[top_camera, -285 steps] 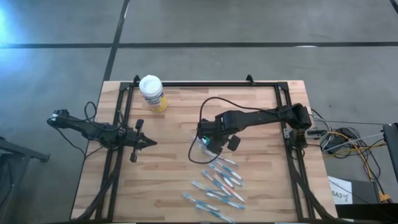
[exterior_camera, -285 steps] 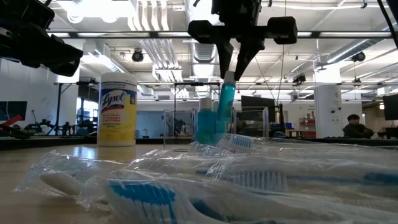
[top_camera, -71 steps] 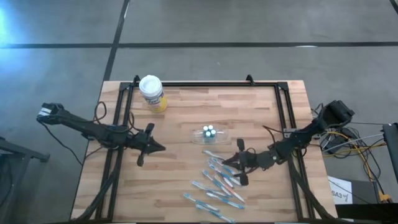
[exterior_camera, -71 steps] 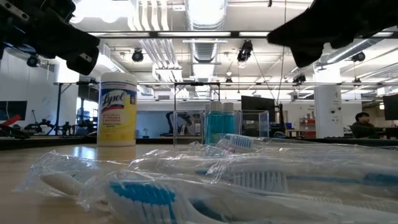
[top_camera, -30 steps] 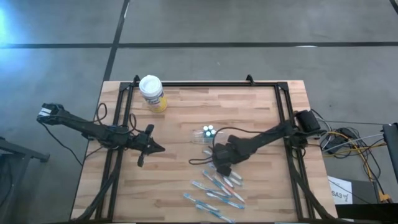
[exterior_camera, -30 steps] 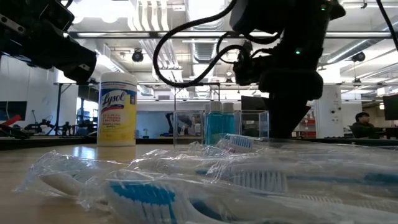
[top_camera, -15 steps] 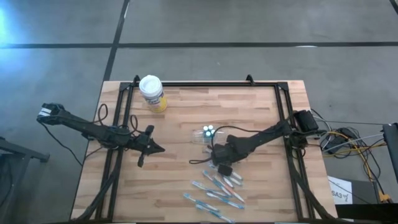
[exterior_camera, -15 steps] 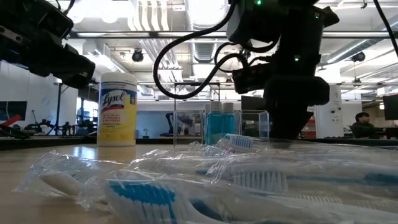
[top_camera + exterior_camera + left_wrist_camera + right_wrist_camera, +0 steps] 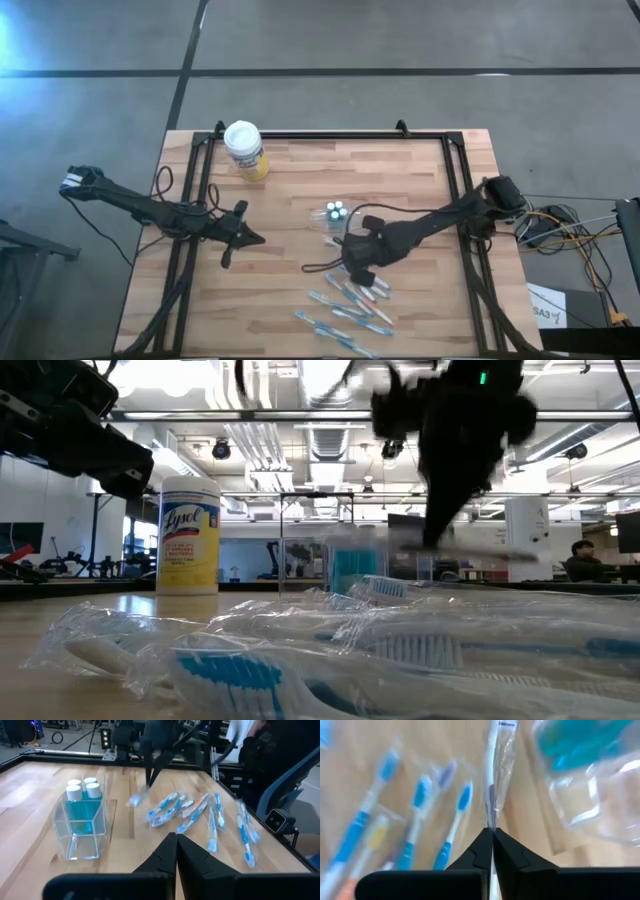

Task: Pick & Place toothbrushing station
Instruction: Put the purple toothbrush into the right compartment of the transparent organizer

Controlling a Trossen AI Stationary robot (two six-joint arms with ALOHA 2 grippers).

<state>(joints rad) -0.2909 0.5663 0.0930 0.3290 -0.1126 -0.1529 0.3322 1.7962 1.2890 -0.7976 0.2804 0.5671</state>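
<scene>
We see the right end effector (image 9: 492, 832) clenched on one wrapped toothbrush (image 9: 496, 780), gripping it near one end so that the rest sticks out straight ahead. We think this grip is chosen so the brush can be carried to the clear container (image 9: 82, 827) that stands close by and holds the blue tubes (image 9: 82, 795). From above, this end effector (image 9: 352, 262) is at the top edge of the toothbrush pile (image 9: 352, 300), just beside the container (image 9: 335, 216). The other brushes lie scattered on the desk (image 9: 290, 180), well apart from the yellow canister (image 9: 245, 150). The left end effector (image 9: 175, 851) is closed on nothing and waits over the left side of the desk.

Compared with one second ago, the right fingers, then slightly apart, have come together on the brush. In the low view the arm has tilted and appears lower. The left arm has not moved.
</scene>
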